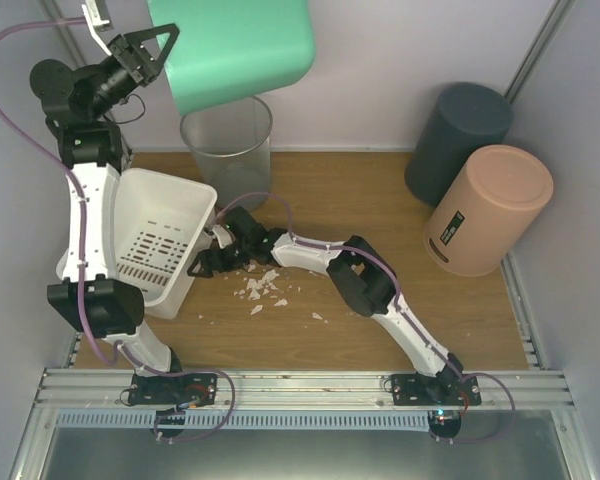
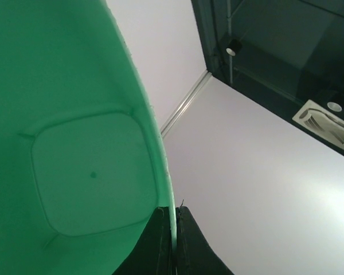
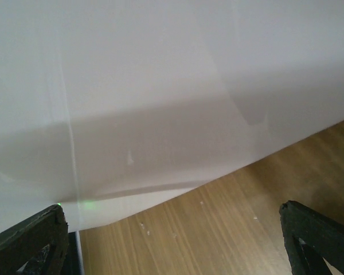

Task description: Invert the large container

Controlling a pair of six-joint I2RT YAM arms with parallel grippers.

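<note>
Left gripper (image 1: 145, 50) raised high at the back left, closed on the rim of the green container (image 1: 235, 45). In the left wrist view the fingers (image 2: 160, 240) pinch the thin rim edge on both sides, and the camera looks straight into the container (image 2: 74, 143) at its flat, rounded-square bottom; nothing is visible inside. Container is off the counter (image 1: 340, 190), held aloft and tipped on its side, mouth toward the left gripper. In the top view it overlaps the far rim of a wire mesh bin (image 1: 227, 135) standing upright at the back of the counter; contact between the two cannot be judged. Right gripper (image 1: 205, 262) is low over the counter, jaws spread wide and holding nothing, just beside the right wall of a white slotted basket (image 1: 165, 215). The right wrist view shows the white basket wall (image 3: 172, 86) filling most of the frame, with wood below. White scraps (image 1: 260, 290) lie scattered on the counter near the right gripper. At the back right a dark grey bin (image 1: 458, 140) and a tan bin (image 1: 490, 210) sit close together, the tan one upside down.
</note>
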